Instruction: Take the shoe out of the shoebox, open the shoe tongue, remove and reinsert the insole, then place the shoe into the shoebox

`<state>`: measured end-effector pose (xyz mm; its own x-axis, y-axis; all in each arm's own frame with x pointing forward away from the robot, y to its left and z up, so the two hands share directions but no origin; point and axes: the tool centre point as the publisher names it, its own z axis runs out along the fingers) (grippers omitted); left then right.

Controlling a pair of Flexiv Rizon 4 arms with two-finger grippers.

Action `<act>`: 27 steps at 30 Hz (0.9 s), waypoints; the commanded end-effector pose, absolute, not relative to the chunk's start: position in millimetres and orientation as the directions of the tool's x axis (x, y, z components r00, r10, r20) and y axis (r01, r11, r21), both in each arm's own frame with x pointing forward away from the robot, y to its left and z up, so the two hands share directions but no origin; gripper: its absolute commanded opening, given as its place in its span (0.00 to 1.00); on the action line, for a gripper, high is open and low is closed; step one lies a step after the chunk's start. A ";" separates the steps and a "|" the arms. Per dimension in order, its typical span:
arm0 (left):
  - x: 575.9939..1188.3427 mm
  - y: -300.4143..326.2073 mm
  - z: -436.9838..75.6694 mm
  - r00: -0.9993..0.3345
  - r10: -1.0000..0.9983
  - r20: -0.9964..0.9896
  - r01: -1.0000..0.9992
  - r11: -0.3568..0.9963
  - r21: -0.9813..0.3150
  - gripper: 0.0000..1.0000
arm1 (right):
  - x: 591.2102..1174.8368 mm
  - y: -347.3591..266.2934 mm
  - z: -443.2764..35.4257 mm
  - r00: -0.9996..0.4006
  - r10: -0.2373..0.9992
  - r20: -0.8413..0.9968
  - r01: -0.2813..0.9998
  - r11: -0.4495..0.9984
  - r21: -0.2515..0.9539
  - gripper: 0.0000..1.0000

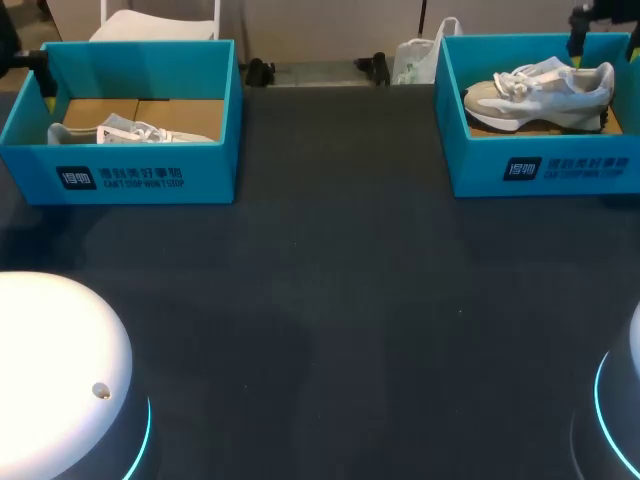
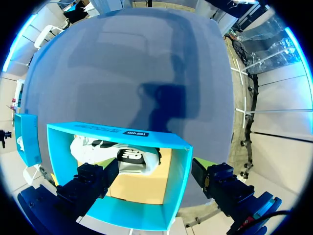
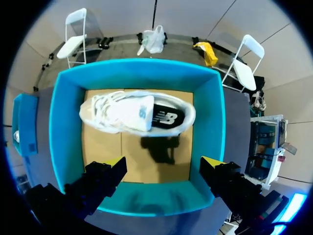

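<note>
Two pale grey shoes are sitting in two blue boxes as the first step of the task, lifting a shoe out, is only beginning.

At 10 o'clock on the dark worktop (image 1: 340,300), the left shoebox (image 1: 140,175) is holding the left shoe (image 1: 130,132). The shoe is lying along the box's 6 o'clock wall, with bare cardboard floor showing behind it. The left gripper (image 2: 154,169) is hovering over this box, its fingers spread wide and gripping nothing. One finger is hanging over the box's inside beside the shoe, while the other is standing outside the side wall.

At 2 o'clock, the right shoebox (image 1: 540,170) is holding the right shoe (image 1: 540,90), with its toe pointing toward 9 o'clock and its white laces showing. The right gripper (image 3: 164,166) is hanging above that box, fingers wide apart and empty. The shoe is lying just ahead of them on the cardboard floor, and what looks like a dark insole (image 3: 164,117) is showing in its opening.

Neither shoe is out yet, so nearly all of the task appears to be waiting. The next move is likely calling for a gripper to drop into its box, bring the shoe between its fingers and close on the upper or heel without catching a wall. The left one would probably need shifting first so that both fingers are clearing the wall.
</note>
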<state>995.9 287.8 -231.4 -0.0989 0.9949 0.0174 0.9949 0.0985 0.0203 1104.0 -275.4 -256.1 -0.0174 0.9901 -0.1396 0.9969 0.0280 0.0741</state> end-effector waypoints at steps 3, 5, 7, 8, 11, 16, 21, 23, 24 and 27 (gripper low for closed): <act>994.2 287.7 -231.1 -0.099 0.995 0.020 0.995 0.098 0.024 1.00 | 1124.8 -282.3 -278.3 -0.037 0.987 -0.159 0.996 0.049 0.075 1.00; 994.2 287.7 -231.1 -0.099 0.995 0.020 0.995 0.098 0.024 1.00 | 1129.3 -284.1 -283.4 -0.043 0.986 -0.163 0.995 0.057 0.083 1.00; 994.2 287.7 -231.1 -0.099 0.995 0.020 0.995 0.098 0.024 1.00 | 1133.2 -286.4 -287.0 -0.042 0.987 -0.158 0.995 0.056 0.083 1.00; 994.2 287.7 -231.1 -0.099 0.995 0.020 0.995 0.098 0.024 1.00 | 1134.4 -287.1 -288.2 -0.042 0.986 -0.159 0.995 0.056 0.082 1.00; 994.2 287.7 -231.1 -0.099 0.995 0.020 0.995 0.098 0.024 1.00 | 1140.3 -293.8 -294.0 -0.035 0.989 -0.146 0.994 0.050 0.097 1.00; 994.2 287.7 -231.1 -0.099 0.995 0.020 0.995 0.098 0.024 1.00 | 1148.0 -302.7 -301.8 -0.017 0.988 -0.153 0.996 0.030 0.086 1.00; 994.2 287.7 -231.1 -0.099 0.995 0.020 0.995 0.098 0.024 1.00 | 1152.9 -311.5 -310.7 0.000 0.988 -0.156 0.997 0.011 0.070 1.00; 994.2 287.7 -231.1 -0.099 0.995 0.020 0.995 0.098 0.024 1.00 | 1154.4 -314.3 -315.5 0.003 0.989 -0.145 0.997 0.008 0.072 1.00; 994.2 287.7 -231.1 -0.099 0.995 0.020 0.995 0.098 0.024 1.00 | 1155.5 -315.3 -317.9 0.005 0.989 -0.148 0.998 0.005 0.068 1.00; 994.2 287.7 -231.1 -0.099 0.995 0.020 0.995 0.098 0.024 1.00 | 1158.5 -319.4 -323.6 0.010 0.988 -0.154 0.998 0.000 0.061 1.00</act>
